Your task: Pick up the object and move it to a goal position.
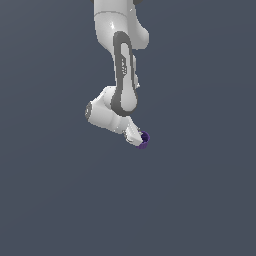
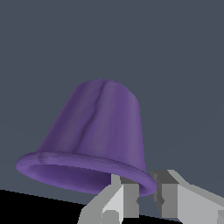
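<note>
Surrounding gripper [image 1: 138,139] and purple cup [image 1: 144,138] — plain, featureless dark grey-blue surface [image 1: 200,200].

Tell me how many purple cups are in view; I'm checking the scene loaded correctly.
1. The purple cup sits at the tip of the claw, below the white arm in the exterior view; the wrist view shows its flared rim by the fingers. No others are visible.

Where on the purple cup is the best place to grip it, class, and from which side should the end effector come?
Grip the cup by its flared rim and the wall there, with one finger inside the mouth and one outside. In the wrist view the end effector sits at the rim end, so come from there. The wall narrows toward the flat closed end, so a grip near that end might slip, while the thin rim fits between the fingers.
</note>
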You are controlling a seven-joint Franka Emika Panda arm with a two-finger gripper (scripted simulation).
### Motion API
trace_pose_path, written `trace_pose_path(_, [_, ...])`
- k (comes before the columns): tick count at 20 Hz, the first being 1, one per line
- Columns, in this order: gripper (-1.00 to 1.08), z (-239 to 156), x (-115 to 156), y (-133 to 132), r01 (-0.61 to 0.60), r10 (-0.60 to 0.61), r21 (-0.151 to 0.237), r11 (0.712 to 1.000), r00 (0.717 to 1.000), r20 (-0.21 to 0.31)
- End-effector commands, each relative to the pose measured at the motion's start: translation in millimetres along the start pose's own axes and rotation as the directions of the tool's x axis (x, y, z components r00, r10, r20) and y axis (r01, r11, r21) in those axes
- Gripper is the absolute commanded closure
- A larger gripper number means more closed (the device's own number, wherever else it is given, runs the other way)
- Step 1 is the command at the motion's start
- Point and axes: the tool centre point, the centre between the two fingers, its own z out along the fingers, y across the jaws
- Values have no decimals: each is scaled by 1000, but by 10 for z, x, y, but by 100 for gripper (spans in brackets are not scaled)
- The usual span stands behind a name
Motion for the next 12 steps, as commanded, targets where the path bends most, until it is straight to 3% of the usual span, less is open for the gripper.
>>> trace_pose_path(1, [108,-8,-34,-15,0,-1,3,1000,1000,16])
trace_pose_path(6, [108,-23,-152,-52,-1,1,10,1000,997,79])
trace_pose_path(12, [108,-73,-371,-122,-6,1,22,1000,980,197])
